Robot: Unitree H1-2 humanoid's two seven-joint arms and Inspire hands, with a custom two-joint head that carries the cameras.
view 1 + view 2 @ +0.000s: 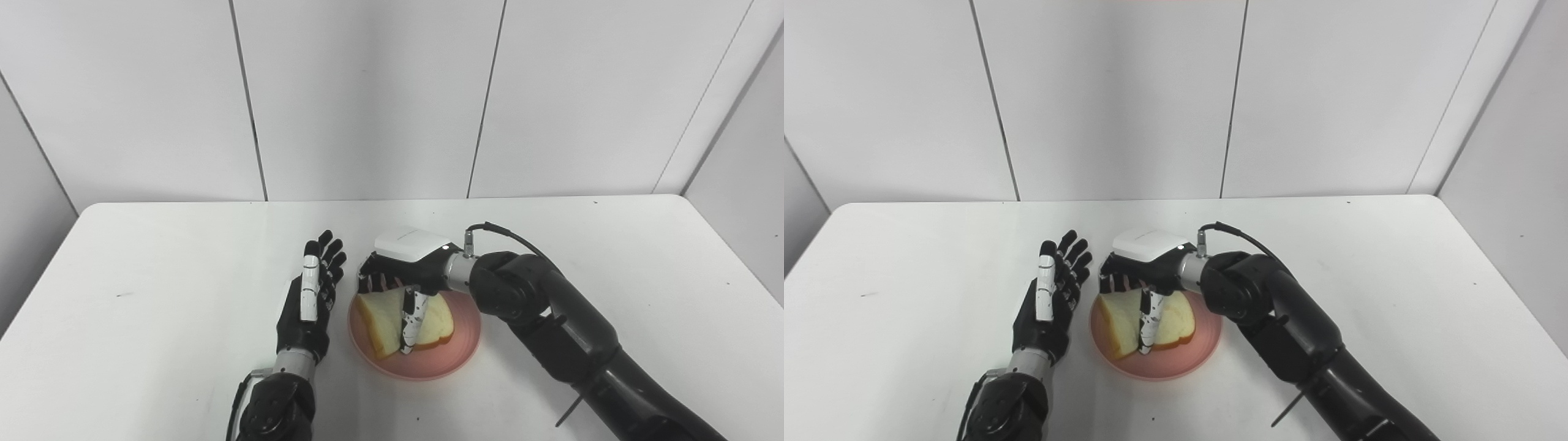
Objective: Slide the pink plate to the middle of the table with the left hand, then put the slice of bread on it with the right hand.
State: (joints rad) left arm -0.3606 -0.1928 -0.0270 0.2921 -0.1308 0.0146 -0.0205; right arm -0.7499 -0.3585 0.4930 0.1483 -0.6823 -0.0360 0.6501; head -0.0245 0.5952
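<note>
The pink plate [429, 364] sits near the middle of the white table [153, 275]. The slice of bread [383, 318] rests on it, a little tilted. My right hand [404, 257] reaches in from the right over the plate's far side. Its thumb [410, 324] lies across the front of the bread, and its other fingers are behind the slice's top edge, so it is closed on the slice. My left hand [309, 300] is open with its fingers stretched out. It lies just left of the plate [1164, 367] and does not touch it.
The right forearm [551, 318] crosses the table from the lower right, with a black cable looping at the wrist. White wall panels stand behind the table's far edge.
</note>
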